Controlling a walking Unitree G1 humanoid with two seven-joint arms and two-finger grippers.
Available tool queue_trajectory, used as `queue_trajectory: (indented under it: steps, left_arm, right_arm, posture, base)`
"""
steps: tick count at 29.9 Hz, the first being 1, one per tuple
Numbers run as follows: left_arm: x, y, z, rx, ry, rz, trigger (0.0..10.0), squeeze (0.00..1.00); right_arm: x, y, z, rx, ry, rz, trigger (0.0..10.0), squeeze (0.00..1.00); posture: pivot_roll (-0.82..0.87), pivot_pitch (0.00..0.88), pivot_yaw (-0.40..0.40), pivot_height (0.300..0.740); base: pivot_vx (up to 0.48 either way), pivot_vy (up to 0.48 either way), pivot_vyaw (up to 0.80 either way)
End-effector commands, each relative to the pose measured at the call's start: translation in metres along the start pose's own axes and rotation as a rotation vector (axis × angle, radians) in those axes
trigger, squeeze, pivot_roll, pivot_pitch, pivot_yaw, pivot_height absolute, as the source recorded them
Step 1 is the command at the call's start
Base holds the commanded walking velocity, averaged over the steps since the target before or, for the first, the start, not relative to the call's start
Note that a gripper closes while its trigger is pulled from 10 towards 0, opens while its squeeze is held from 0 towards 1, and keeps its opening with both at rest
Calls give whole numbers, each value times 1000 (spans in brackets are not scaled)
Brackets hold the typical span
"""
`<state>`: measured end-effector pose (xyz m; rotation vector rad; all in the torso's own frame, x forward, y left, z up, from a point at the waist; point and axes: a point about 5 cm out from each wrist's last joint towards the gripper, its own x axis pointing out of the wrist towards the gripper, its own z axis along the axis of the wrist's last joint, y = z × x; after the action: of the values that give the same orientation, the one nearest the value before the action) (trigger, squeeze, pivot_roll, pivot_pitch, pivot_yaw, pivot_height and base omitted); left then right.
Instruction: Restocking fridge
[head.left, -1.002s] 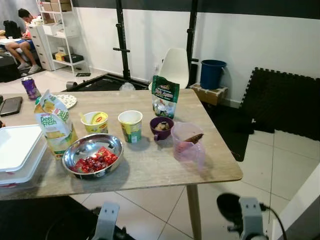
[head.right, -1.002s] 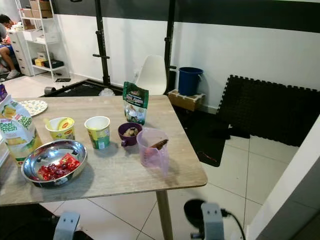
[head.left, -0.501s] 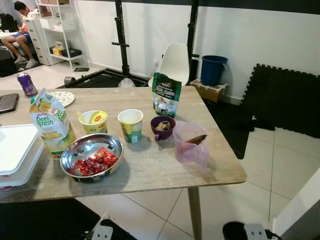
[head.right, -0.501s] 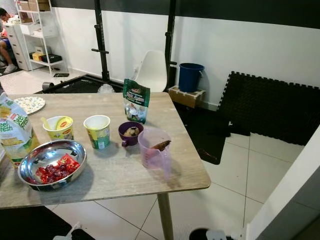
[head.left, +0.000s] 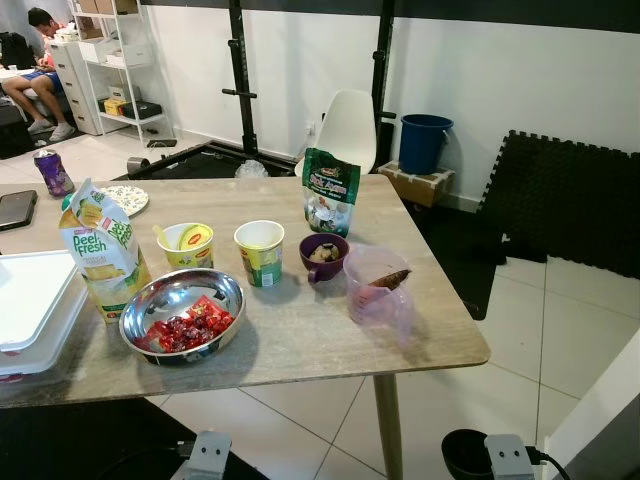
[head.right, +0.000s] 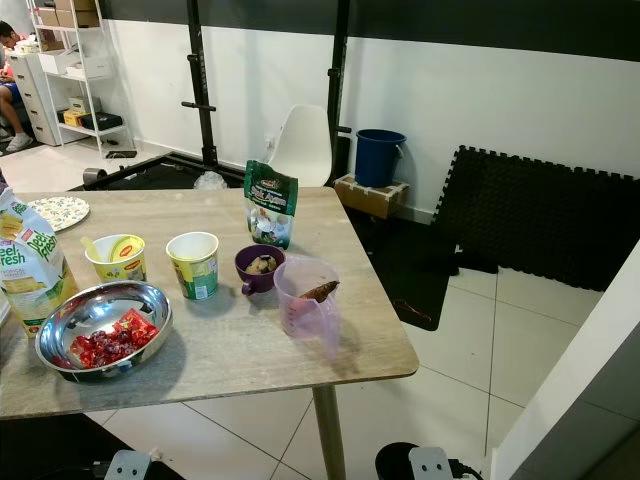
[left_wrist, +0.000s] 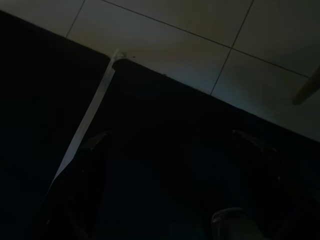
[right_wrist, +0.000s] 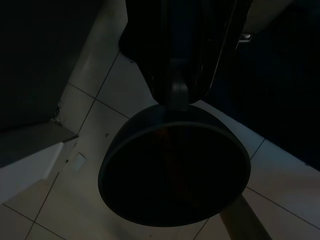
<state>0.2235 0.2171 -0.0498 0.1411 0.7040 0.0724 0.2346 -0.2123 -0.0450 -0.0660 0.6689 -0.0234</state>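
Observation:
On the wooden table (head.left: 420, 335) stand a Peel Fresh carton (head.left: 100, 255), a steel bowl of red pieces (head.left: 183, 312), a yellow cup (head.left: 187, 245), a green-and-yellow cup (head.left: 260, 252), a purple cup (head.left: 324, 256), a pink measuring jug (head.left: 377, 285) and a green pouch (head.left: 331, 192). Both arms hang low in front of the table's near edge. My left gripper (left_wrist: 172, 150) is open over a dark floor mat. My right gripper (right_wrist: 177, 95) is shut on the rim of a dark round bowl (right_wrist: 175, 172), also seen beside the wrist as a black bowl (head.left: 465, 455).
A white lidded container (head.left: 25, 300), a phone (head.left: 18, 208), a purple can (head.left: 52, 172) and a patterned plate (head.left: 128, 198) lie at the table's left. Behind are a white chair (head.left: 348, 130), a blue bucket (head.left: 424, 143), black foam mats (head.left: 570, 200) and a seated person (head.left: 35, 60).
The camera has shifted a little. Both wrists show lower at the bottom edge than a second ago. Nothing on the table has moved.

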Motion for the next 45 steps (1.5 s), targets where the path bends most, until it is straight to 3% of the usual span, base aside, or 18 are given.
queue_trajectory:
  steps: [1, 19, 24, 28, 33, 38, 40, 45]
  left_arm:
    - [-1, -1, -3, 6, 13, -5, 10000, 0]
    - [0, -2, -3, 1, 15, -5, 10000, 0]
    - [2, -3, 3, 5, 4, -8, 10000, 0]
    - [9, 0, 35, -28, -93, 0, 10000, 0]
    - [11, 2, 50, -43, -140, 3, 10000, 0]
    - [8, 2, 32, -13, -86, 1, 10000, 0]
    - [1, 1, 6, -4, -25, -2, 10000, 0]
    - [-4, 2, -9, 3, 14, -3, 10000, 0]
  right_arm:
    - [0, 0, 0, 7, -7, -5, 10000, 0]
    - [0, 0, 0, 6, -6, -9, 10000, 0]
    - [3, 1, 11, 14, -37, -4, 10000, 0]
    - [10, -1, 42, 55, -134, -14, 10000, 0]
    - [12, -2, 52, 66, -162, -16, 10000, 0]
    - [9, -1, 37, 47, -113, -14, 10000, 0]
    - [4, -1, 16, 38, -63, -12, 10000, 0]
    - [0, -2, 2, 33, -29, -14, 10000, 0]
  posture:
    - [-8, 82, -15, 740]
    - [-11, 74, -13, 740]
    - [-11, 73, -11, 740]
    - [-11, 73, -10, 740]
    - [-4, 79, -11, 740]
    - [-4, 86, -9, 740]
    - [-5, 93, -6, 740]
    - [-6, 94, -6, 740]
  base:
    - [0, 0, 0]
    - [0, 0, 0]
    - [0, 0, 0]
    - [0, 0, 0]
    - [0, 0, 0]
    - [0, 0, 0]
    - [0, 0, 0]
    - [0, 0, 0]
